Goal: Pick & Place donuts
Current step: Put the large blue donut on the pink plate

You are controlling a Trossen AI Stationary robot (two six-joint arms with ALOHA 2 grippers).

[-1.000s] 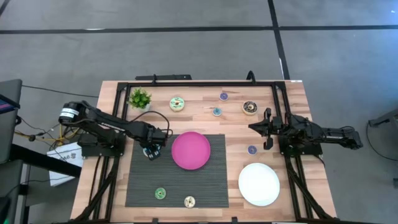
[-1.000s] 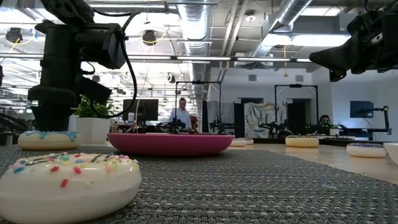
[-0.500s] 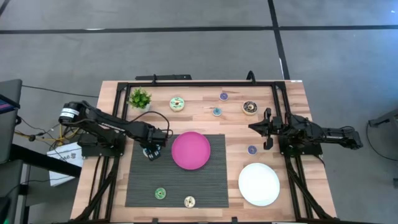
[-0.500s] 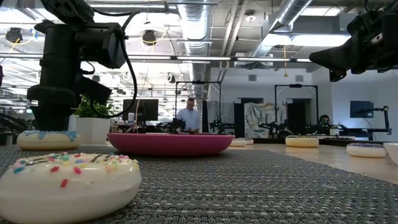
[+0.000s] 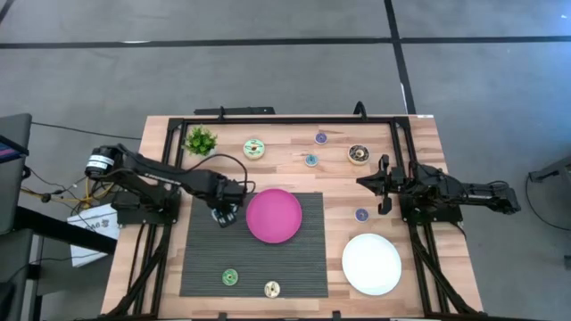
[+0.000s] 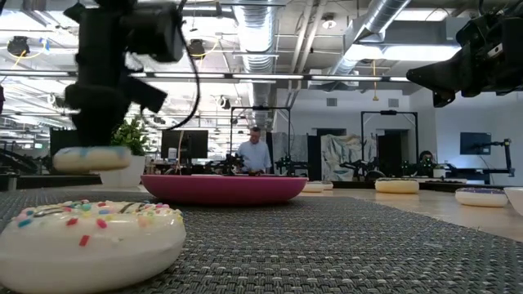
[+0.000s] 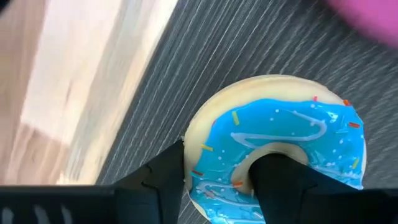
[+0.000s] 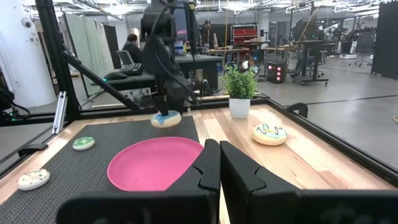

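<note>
underneath, a light wooden table (image 5: 419,134) carries a dark ribbed mat (image 5: 259,267), and the low view looks past it into an open workshop with ceiling ducts, monitors and a person (image 6: 257,153) far back.

the left gripper (image 5: 225,212) sits over the mat's far-left part, just beside the pink plate (image 5: 274,215). it pinches a blue-iced donut (image 7: 280,149): one finger goes through the hole, the other presses the cream-coloured outer side. the icing carries white squiggles and coloured sprinkles. in the low view the donut (image 6: 91,158) hangs clear of the mat, roughly level.

other donuts lie about: a green one (image 5: 230,277) and a cream sprinkled one (image 5: 272,288) on the mat's near edge, a white one with green icing (image 5: 255,148) beside the small potted plant (image 5: 201,141), a chocolate one (image 5: 359,153), a small blue one (image 5: 311,160) and two purple ones (image 5: 321,137) (image 5: 361,214) on bare wood (the second purple one lies near the right arm).

the right gripper (image 5: 384,185) waits over the table's right side, fingers pressed together and holding nothing, well apart from the white plate (image 5: 371,264).

the pink plate is bare, and open mat lies between it and the two near donuts. a black frame (image 5: 285,119) runs along the table's far edge and sides.
</note>
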